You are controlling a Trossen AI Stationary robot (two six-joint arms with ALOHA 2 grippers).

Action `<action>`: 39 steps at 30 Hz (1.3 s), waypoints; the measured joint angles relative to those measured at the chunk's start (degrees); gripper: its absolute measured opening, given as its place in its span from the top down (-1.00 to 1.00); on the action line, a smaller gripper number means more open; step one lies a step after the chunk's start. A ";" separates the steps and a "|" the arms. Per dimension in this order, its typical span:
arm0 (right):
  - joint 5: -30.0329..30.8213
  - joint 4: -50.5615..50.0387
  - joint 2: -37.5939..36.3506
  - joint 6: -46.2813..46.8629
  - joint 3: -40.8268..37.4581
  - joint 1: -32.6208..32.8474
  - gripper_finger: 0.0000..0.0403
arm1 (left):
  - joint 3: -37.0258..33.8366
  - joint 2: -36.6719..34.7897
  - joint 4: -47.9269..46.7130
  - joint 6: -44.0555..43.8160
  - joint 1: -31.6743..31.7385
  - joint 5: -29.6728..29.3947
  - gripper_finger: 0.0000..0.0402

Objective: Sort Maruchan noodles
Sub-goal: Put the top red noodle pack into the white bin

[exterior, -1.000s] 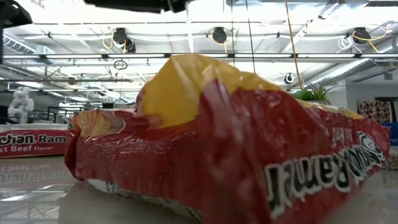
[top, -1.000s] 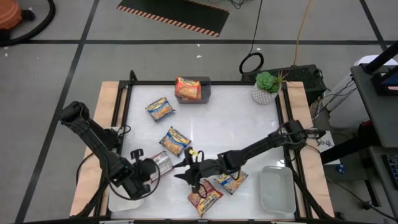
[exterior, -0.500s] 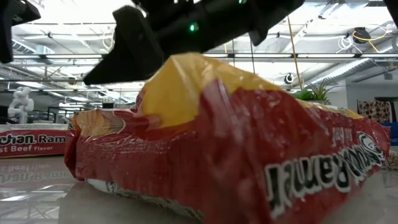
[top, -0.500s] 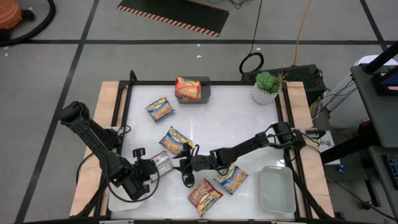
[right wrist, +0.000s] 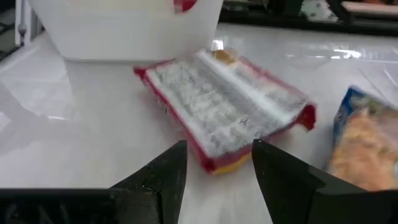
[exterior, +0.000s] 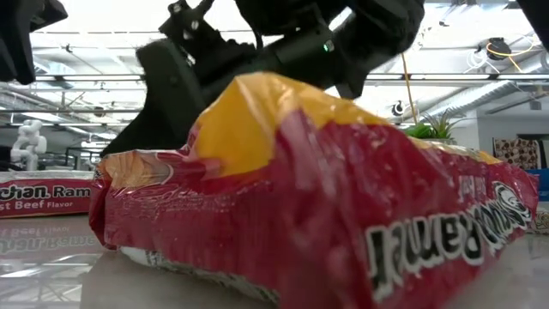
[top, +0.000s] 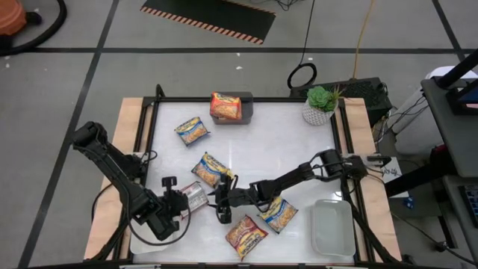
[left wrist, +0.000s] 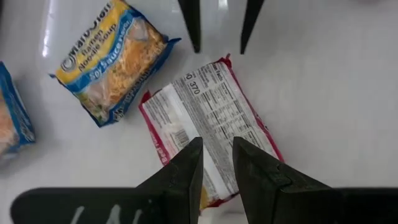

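A red noodle packet lies face-down, its white label up, on the table [top: 196, 194] [left wrist: 208, 118] [right wrist: 224, 112]. My left gripper [top: 184, 202] [left wrist: 216, 158] hovers over its left end, fingers slightly apart. My right gripper [top: 222, 202] [right wrist: 217, 165] is open, level with the table and pointing at the packet's right end, short of it. Other packets lie flat: blue-and-yellow ones [top: 193, 131] [top: 210, 168] [top: 278, 214] and a red one [top: 245, 234] [exterior: 317, 189]. An orange one [top: 225, 106] rests on the grey bin [top: 248, 112].
A white tray [top: 332, 228] sits at the table's near right, another white tray [right wrist: 124, 25] under my left arm. A potted plant [top: 321, 104] stands at the far right corner. A raised black frame [top: 246, 99] rims the table. Bare table shows in the middle and right.
My right gripper has moved from above the near red packet toward the table's left and slightly far, toward the face-down packet, coming down into the low view. No packet has moved.
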 joint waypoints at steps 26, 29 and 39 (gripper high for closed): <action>2.07 6.70 4.21 0.41 -0.02 0.16 0.37 | -0.04 0.00 0.14 3.67 3.98 -0.44 0.54; 1.28 7.42 4.23 -0.26 -0.02 0.14 0.61 | -0.04 0.00 0.12 3.69 3.98 -0.44 0.54; 1.53 7.31 4.16 -1.35 -0.02 0.14 0.99 | -0.04 0.00 0.12 3.46 3.98 -0.51 0.54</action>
